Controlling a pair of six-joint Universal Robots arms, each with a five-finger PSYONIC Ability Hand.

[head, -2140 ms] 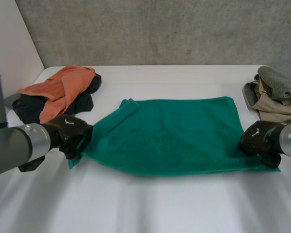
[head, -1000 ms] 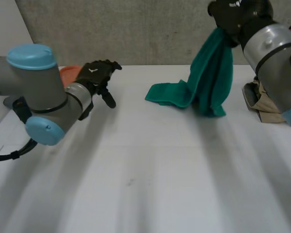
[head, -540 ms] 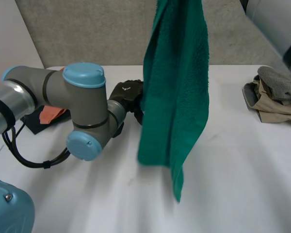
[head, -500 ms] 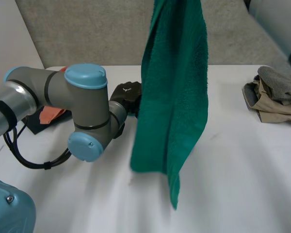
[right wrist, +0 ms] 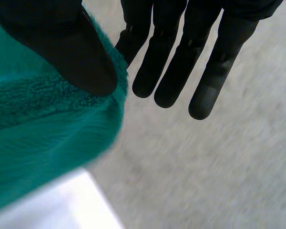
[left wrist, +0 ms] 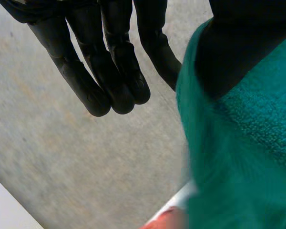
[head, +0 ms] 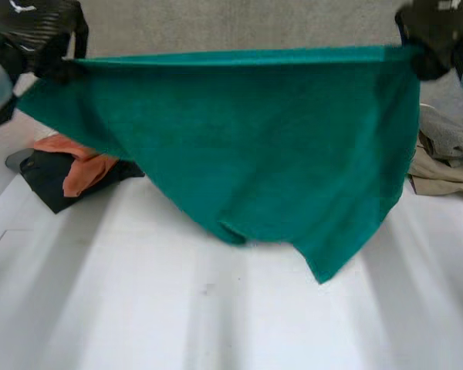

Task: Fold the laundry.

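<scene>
**Booth:** Where's the towel at this moment?

**Me:** Up off the worktop [head: 139,308]! I've got the green towel [head: 262,146] strung across the upper part of the frame. Its top edge is taut and level, from my left hand [head: 35,35] in the upper left corner to my right hand [head: 436,31] in the upper right

**Booth:** And the grip?

**Me:** A pinch at each end. My left thumb [left wrist: 238,47] presses the corner of the cloth against the nearest finger, with the other fingers [left wrist: 109,76] hanging straight beside it. It's the same on the other side: my right thumb [right wrist: 62,52] clamps the cloth and the rest are held out loose

**Booth:** So what does the next move turn on?

**Me:** The long axis! It runs side to side, hand to hand, and the rest of the cloth drops below that line towards the centre of the frame. The bottom hangs uneven, with one corner dipping lowest just right of centre. I can't tell if the low fold is brushing the worktop

**Booth:** Is either hand closer?

**Me:** No, they're level, one at each end. My guess is they should come down together so the hanging edge lands first. The landing strip is the bare middle, between the orange and black pile [head: 69,166] at mid-left and the grey and beige pile [head: 447,150] at mid-right
</scene>
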